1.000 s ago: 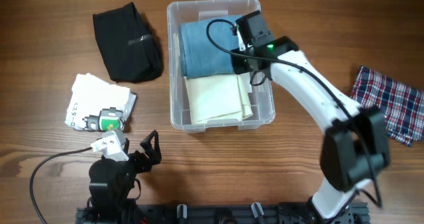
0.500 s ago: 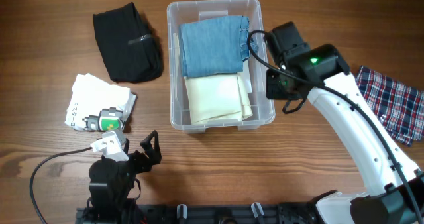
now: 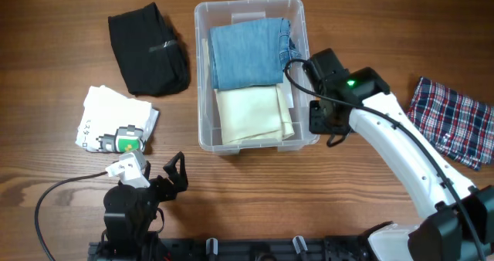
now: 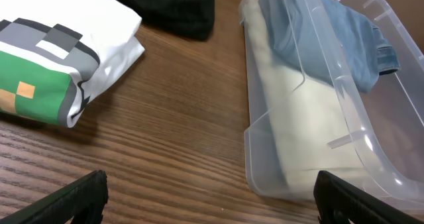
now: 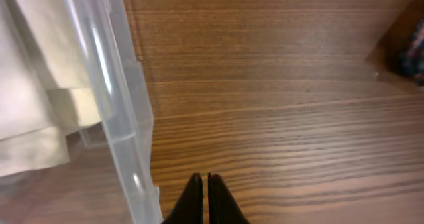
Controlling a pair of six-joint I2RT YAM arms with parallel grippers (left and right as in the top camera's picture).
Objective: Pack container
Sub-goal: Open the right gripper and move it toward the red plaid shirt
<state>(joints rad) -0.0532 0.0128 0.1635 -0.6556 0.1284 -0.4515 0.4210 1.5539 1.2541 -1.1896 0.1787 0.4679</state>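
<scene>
The clear plastic container (image 3: 202,76) stands at the table's middle back. Inside lie a folded blue denim cloth (image 3: 245,52) at the far end and a folded cream cloth (image 3: 251,114) at the near end. It also shows in the left wrist view (image 4: 371,154) and the right wrist view (image 5: 112,118). My right gripper (image 3: 333,131) is shut and empty, just outside the container's right wall; its fingertips (image 5: 202,181) hang over bare wood. My left gripper (image 3: 171,176) is open and empty at the front left, its fingers (image 4: 205,196) wide apart.
A folded black garment (image 3: 148,49) lies at the back left. A folded white shirt with a green pixel print (image 3: 116,122) lies at the left, also in the left wrist view (image 4: 46,65). A plaid cloth (image 3: 455,118) lies at the right edge.
My right arm has come out of the container, moved right over its wall, then dropped toward the front beside it. The blue cloth stays inside. The left arm has not moved.
</scene>
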